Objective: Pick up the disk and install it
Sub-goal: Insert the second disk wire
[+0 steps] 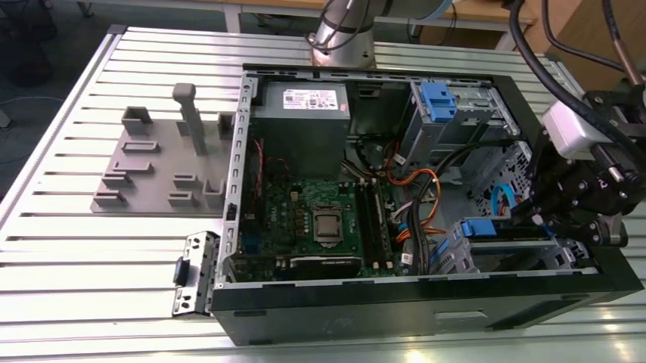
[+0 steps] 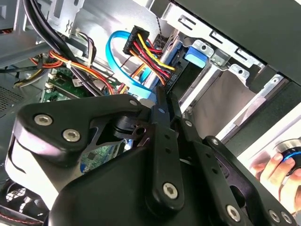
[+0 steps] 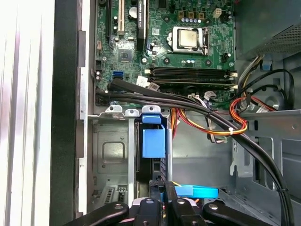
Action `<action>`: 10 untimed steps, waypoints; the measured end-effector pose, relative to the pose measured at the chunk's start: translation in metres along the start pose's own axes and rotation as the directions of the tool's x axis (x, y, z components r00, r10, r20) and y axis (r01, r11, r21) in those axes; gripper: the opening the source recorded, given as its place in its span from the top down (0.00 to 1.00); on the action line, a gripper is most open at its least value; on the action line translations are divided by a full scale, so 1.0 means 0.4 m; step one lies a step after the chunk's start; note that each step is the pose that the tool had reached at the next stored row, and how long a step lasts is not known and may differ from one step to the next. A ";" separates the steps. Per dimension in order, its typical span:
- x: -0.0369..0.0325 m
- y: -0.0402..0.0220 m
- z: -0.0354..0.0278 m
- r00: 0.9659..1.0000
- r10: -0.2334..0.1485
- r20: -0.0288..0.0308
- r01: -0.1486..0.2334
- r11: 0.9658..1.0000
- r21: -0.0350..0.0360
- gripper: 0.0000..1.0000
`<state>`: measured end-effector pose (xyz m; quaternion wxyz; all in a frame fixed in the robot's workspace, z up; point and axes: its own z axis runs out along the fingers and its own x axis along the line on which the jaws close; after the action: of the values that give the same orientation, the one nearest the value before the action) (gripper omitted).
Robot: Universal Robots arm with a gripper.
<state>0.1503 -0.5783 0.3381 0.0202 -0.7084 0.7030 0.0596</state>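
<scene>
Open computer case [image 1: 404, 302] on slatted table [image 1: 81, 249]; gripper [image 1: 565, 219] low over drive cage [image 1: 525, 249], exterior view's right.

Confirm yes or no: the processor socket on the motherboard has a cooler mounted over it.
No. In the first wrist view the processor socket on the motherboard lies bare, its metal top exposed with no cooler over it.

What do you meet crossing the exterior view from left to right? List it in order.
Grey fixture block on the slatted table → power supply box → processor socket on the motherboard → orange cable bundle → blue drive bracket → gripper over the case's corner.
</scene>
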 end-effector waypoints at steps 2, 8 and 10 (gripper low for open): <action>0.000 0.000 0.003 1.000 -0.001 0.000 0.001 1.000 0.000 0.84; 0.001 -0.001 0.012 1.000 -0.002 0.011 0.002 1.000 0.000 0.84; 0.002 -0.001 0.014 1.000 -0.002 0.014 0.002 1.000 0.000 0.84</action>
<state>0.1504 -0.5784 0.3326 0.0252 -0.7087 0.7021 0.0646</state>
